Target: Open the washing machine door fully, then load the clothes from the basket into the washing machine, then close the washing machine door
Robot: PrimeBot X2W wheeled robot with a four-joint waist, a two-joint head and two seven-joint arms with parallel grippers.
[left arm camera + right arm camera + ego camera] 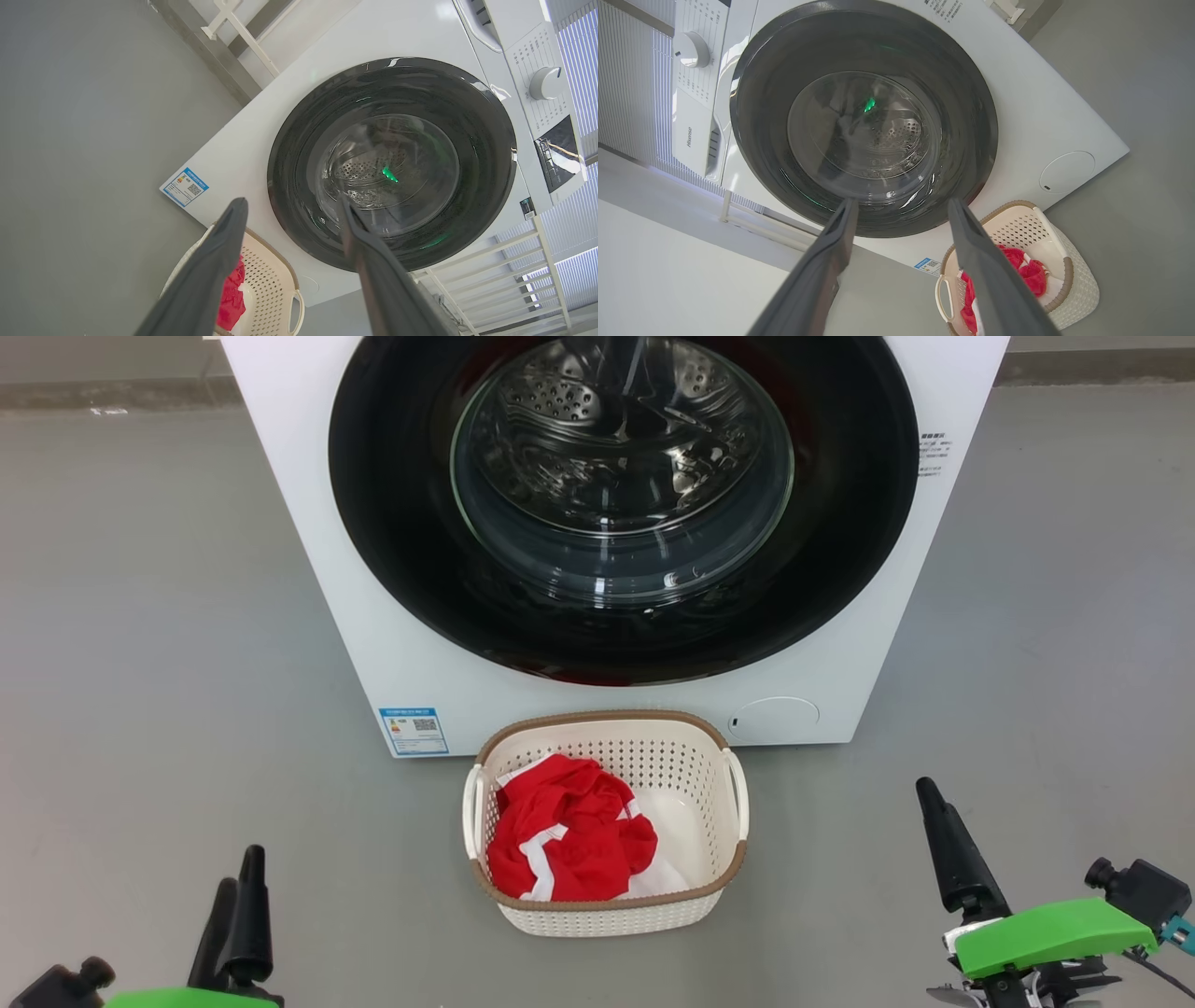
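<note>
The white washing machine stands straight ahead, and its glossy black washing machine door sits shut against the front, the steel drum visible through the glass. On the floor just before it is the cream basket, holding the red and white clothes on its left side. My left gripper hovers low at the basket's left, open and empty, its jaws apart in the left wrist view. My right gripper is open and empty too; one of its fingers rises to the right of the basket.
Grey floor spreads on both sides of the machine. A blue label and a round white filter cap sit low on its front. The control panel knob is above the door. A white rack stands beside the machine.
</note>
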